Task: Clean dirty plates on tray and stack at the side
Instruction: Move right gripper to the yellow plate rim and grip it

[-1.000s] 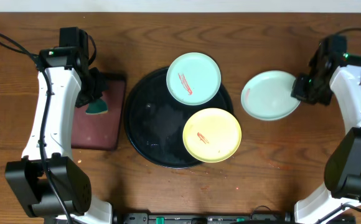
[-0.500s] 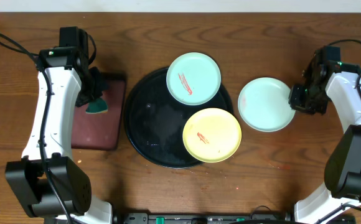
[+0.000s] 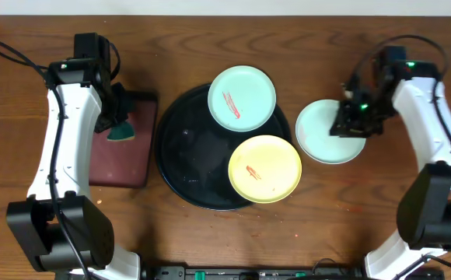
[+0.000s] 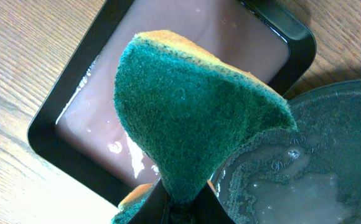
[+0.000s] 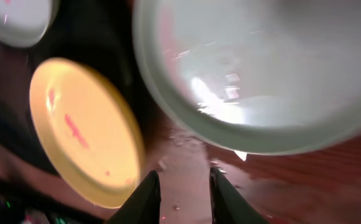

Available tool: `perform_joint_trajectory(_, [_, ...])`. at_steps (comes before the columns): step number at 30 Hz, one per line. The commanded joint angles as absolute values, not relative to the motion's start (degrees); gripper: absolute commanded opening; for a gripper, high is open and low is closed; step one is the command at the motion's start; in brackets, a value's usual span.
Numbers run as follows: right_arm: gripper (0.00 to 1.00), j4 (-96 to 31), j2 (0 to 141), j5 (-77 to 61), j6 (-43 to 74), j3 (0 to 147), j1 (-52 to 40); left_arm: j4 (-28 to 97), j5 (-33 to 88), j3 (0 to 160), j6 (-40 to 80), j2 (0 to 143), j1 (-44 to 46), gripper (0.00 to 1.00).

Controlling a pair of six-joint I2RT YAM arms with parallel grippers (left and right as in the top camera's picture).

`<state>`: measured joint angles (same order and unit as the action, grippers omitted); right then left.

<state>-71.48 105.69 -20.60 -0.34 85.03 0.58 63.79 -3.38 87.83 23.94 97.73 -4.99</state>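
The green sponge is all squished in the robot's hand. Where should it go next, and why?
Probably the left gripper should carry the green sponge over to the blue-green plate on the round black tray and wipe it. That plate has a red smear, and so does the yellow plate. The third plate, off the tray under the right gripper, has a pink smear too.
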Motion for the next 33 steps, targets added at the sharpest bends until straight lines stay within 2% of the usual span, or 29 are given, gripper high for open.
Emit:
perform_joint_trajectory(1, [0.24, -70.6, 105.5, -22.3, -2.0, 81.9, -4.0, 63.7, -4.1, 88.4, 23.4, 97.4, -5.2, 0.07])
perform_joint_trajectory(16, [0.25, -52.4, 105.5, -20.6, 3.0, 67.2, -14.4, 63.7, -4.1, 88.4, 23.4, 97.4, -5.2, 0.08])
perform_joint_trajectory(18, [0.18, -52.0, 105.5, -20.3, 3.2, 66.7, -15.1, 63.8, -4.1, 88.4, 23.4, 97.4, -5.2, 0.07])
perform_joint_trajectory(19, [0.06, -52.1, 105.5, -19.9, 3.7, 66.7, -15.5, 63.7, -4.1, 88.4, 23.4, 97.4, -5.2, 0.07])
perform_joint_trajectory(20, [0.01, -52.1, 105.5, -19.7, 4.2, 66.7, -15.5, 63.8, -4.1, 88.4, 23.4, 97.4, -5.2, 0.07])
perform_joint_trajectory(29, [0.01, -57.6, 102.8, -20.0, 4.7, 71.6, -16.3, 63.7, -4.1, 88.4, 23.4, 97.4, -5.2, 0.08])
perform_joint_trajectory(33, [0.01, -54.5, 101.7, -21.4, 10.5, 73.5, -19.3, 63.7, -4.1, 88.4, 23.4, 97.4, -5.2, 0.07])
